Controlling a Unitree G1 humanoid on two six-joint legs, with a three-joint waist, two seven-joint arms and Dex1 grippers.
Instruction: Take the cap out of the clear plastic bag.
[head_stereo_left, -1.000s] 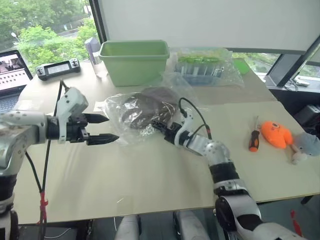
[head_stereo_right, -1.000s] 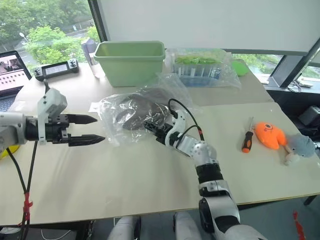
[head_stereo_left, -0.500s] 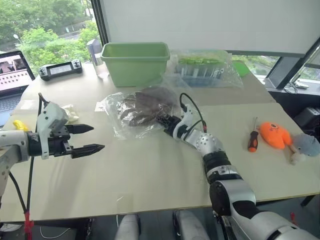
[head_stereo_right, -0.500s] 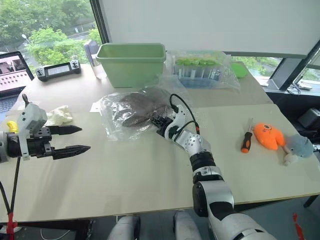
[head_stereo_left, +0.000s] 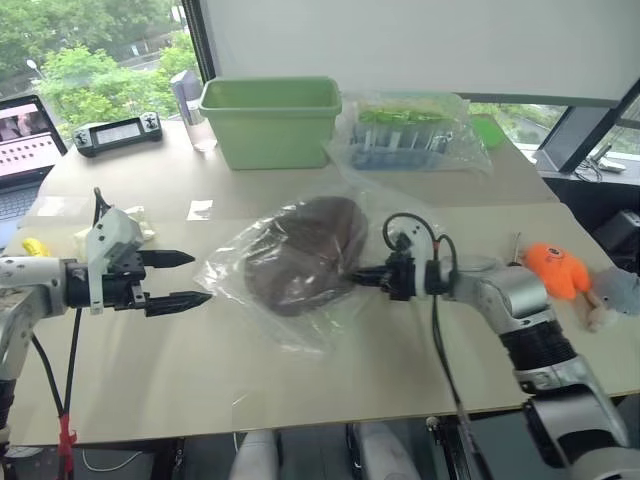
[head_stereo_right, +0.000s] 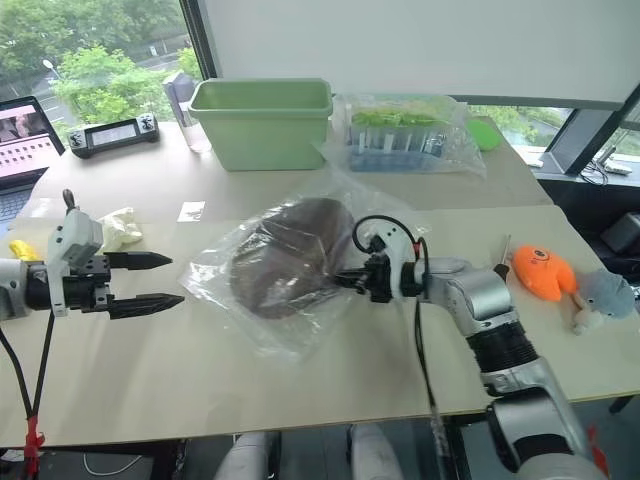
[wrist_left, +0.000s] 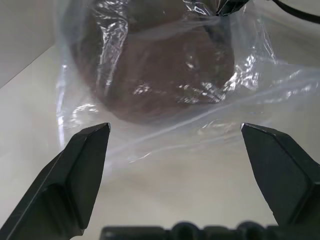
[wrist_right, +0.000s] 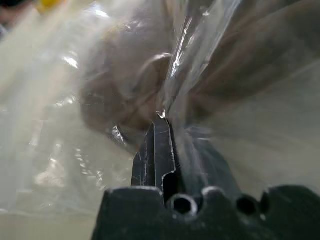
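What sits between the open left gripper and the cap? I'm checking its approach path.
Bare tabletop, then the film of the clear plastic bag over the cap, as the left wrist view shows past the left gripper.

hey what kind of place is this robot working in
Probably an office or lab workroom. A pale table stands by large windows with trees outside, a laptop is open at its far left edge, and a green bin and a screwdriver sit among test objects.
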